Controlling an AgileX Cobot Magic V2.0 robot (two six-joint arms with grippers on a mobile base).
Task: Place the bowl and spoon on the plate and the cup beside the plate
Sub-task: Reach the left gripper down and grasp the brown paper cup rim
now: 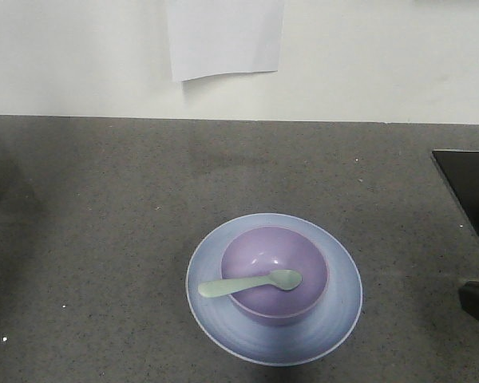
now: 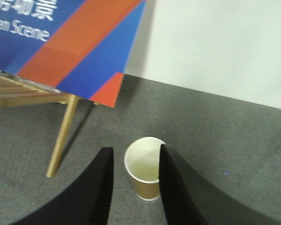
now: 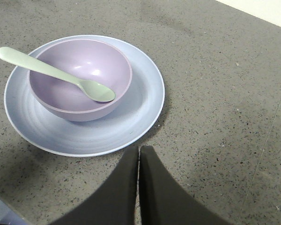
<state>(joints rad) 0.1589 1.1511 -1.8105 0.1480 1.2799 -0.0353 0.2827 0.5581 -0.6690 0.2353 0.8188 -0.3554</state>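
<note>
A sheet of white paper (image 1: 225, 36) hung on the pale wall at the far side of the grey speckled counter (image 1: 104, 239), and a black panel (image 1: 471, 191) ran out of view at the right edge. In the left wrist view a blue and orange sign (image 2: 61, 42) on a wooden leg (image 2: 62, 136) stood left of and beyond the cup (image 2: 143, 168). The cup, brown outside and white within, stood upright on the counter, seen between the spread fingers of the left gripper (image 2: 133, 187); the left finger did not touch it, but the right finger hid part of its rim, and whether that one touched it could not be told. The right gripper (image 3: 139, 187) had its fingers pressed together, empty, well to the right of the plate (image 1: 343, 303) and above the counter. The lavender bowl (image 1: 303, 299) sat on the pale blue plate, with the mint spoon (image 1: 247, 283) laid across it, handle overhanging its left rim.
</note>
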